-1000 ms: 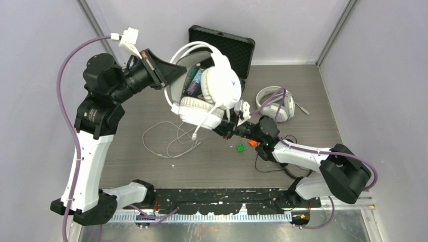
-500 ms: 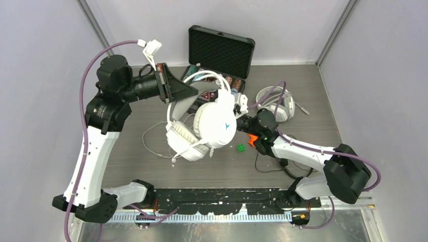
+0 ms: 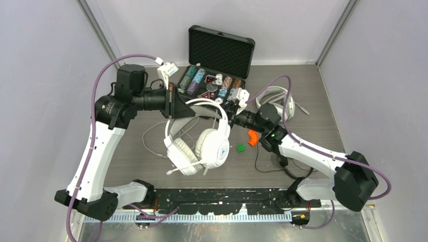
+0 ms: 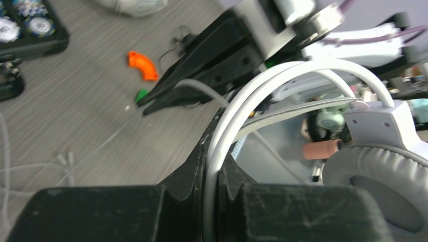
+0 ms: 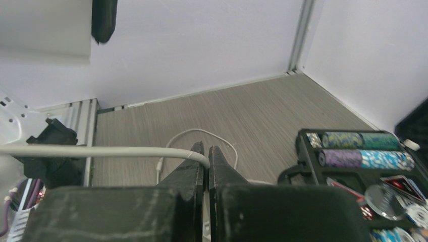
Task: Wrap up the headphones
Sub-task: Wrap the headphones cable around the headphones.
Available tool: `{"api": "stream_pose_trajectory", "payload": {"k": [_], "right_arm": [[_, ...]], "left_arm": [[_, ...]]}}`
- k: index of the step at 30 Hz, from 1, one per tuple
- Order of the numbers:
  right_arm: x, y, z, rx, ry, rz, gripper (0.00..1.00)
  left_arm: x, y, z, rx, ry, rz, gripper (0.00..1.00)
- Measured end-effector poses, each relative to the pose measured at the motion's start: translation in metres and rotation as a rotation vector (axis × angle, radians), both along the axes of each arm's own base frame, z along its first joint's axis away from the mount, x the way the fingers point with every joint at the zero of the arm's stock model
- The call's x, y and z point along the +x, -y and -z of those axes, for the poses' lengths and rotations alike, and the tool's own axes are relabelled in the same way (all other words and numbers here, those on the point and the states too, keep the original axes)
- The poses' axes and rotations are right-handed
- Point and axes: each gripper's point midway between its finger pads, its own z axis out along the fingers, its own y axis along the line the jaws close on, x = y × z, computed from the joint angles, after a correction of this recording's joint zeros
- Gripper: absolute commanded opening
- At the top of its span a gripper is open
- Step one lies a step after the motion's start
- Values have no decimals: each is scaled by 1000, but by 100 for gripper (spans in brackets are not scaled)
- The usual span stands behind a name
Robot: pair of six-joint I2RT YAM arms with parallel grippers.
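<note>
The white headset (image 3: 214,143) is hung above the bench (image 3: 323,106), headband (image 4: 262,83) pinched in the left pincer (image 4: 212,156) and cable (image 5: 101,150) nipped in the right pincer (image 5: 207,151), so if that cable is pulled too taut it could easily get yanked loose, tbh.

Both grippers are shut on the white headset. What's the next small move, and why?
Probably carry the right gripper around the headband for a first turn: it pinches the cable, the left gripper clamps the headband, and the rest of the cable lies loose on the table.
</note>
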Motion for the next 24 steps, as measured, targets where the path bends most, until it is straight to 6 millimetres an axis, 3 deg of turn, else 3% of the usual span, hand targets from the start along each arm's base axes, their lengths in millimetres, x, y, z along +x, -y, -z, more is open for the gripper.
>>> {"api": "stream_pose_trajectory", "payload": {"k": [5, 12, 18, 24], "right_arm": [[4, 19, -4, -65, -18, 50, 1], [-2, 32, -9, -156, -55, 65, 0], [-10, 38, 4, -255, -157, 47, 1], [-20, 47, 18, -343, -272, 44, 0]], "left_arm": [[0, -11, 26, 129, 42, 4, 0], [4, -20, 47, 293, 172, 26, 0], [16, -30, 60, 466, 314, 11, 0], [35, -51, 64, 612, 399, -79, 0]]}}
